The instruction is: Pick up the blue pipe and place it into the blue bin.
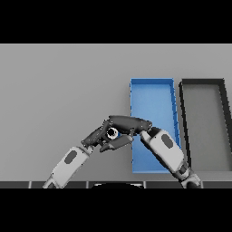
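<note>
Right hand [129, 123] curled around short blue pipe [113, 133], just left of rectangular blue bin [152, 82]; we judge placement pending. Left hand [97, 136] close beside, fingers unclear.

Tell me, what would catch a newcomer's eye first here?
The bright blue bin stands out on the grey table, right of the middle, with a dark bin beside it on its right. Just to the left of the blue bin's left wall, the left hand and right hand meet, and a small blue pipe peeks out between them.
</note>
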`<state>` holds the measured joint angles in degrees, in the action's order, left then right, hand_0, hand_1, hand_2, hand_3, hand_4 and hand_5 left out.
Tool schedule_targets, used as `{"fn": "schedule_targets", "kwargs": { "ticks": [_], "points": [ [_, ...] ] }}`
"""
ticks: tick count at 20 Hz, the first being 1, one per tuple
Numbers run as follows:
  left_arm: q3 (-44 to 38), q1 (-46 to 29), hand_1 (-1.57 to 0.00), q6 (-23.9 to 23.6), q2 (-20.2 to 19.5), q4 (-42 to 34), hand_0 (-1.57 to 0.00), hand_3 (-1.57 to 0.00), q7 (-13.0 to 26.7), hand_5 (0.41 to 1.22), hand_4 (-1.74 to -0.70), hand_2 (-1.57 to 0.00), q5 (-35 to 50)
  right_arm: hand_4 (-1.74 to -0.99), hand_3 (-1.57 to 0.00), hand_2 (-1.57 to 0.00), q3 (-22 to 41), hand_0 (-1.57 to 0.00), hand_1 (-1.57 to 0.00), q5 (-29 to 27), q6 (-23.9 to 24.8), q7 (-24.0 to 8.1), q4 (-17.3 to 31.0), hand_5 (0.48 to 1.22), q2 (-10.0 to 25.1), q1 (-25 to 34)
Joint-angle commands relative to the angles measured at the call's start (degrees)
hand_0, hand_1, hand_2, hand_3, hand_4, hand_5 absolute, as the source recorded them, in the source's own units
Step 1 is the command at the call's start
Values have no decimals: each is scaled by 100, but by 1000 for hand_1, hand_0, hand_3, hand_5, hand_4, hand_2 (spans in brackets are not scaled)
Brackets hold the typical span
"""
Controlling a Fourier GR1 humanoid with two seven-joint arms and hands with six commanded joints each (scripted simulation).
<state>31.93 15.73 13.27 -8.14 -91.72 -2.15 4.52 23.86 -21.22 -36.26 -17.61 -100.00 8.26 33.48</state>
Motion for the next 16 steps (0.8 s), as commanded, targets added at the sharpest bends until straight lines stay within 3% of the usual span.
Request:
{"fn": "schedule_targets", "kwargs": {
  "ticks": [1,3,4,5,7,10,11,13,16],
  "points": [
    [-18,23,-1568,-1,26,19,-1571,-1532,76,1221,-1729,-1571,24,-1455,-1478,-1497,-17,-1496,-1496,19,-18,41,39,1123,-25,19],
    [26,-4,-1569,-29,11,-16,-1571,-1546,89,1221,-1729,-1571,21,-1470,-1512,-1524,-50,-1523,-1523,-162,-50,-115,20,1158,-147,-61],
    [31,4,-1569,-35,8,-32,-1571,-1442,68,1221,-1724,-1571,18,-1475,-1523,-1533,-99,-1532,-1533,-203,-37,-201,-37,1171,-154,-79],
    [47,9,-1513,-48,-40,-123,-1569,-1468,105,1221,-1656,-1458,-60,-1478,-1533,-1541,-111,-1540,-1540,-148,-28,-86,-91,1181,-171,-127],
    [73,1,-991,-11,-128,-121,-1045,-963,-11,1221,-1426,-950,-242,-1483,-1547,-1552,-144,-1551,-1551,-103,-32,-217,-128,1195,-203,-108],
    [69,31,-507,262,-194,-82,-535,-492,-125,1221,-1144,-486,-516,-1486,-1559,-1561,-153,-1561,-1561,-4,-23,-394,-177,1208,-343,-160],
    [77,81,-405,234,-150,18,-427,-394,-244,1150,-1068,-388,-711,-1487,-1561,-1563,-194,-1563,-1563,52,-9,-543,-171,1211,-373,-122],
    [39,101,-259,158,-120,33,-273,-252,-135,972,-955,-248,-863,-1488,-1565,-1566,-244,-1566,-1566,188,-63,-444,-132,1214,-480,-177],
    [1,125,-132,123,-81,55,-139,-128,93,781,-876,-127,-804,-1488,-1568,-1568,-340,-1568,-1568,206,-154,-321,-167,1218,-494,-270]
  ]
}}
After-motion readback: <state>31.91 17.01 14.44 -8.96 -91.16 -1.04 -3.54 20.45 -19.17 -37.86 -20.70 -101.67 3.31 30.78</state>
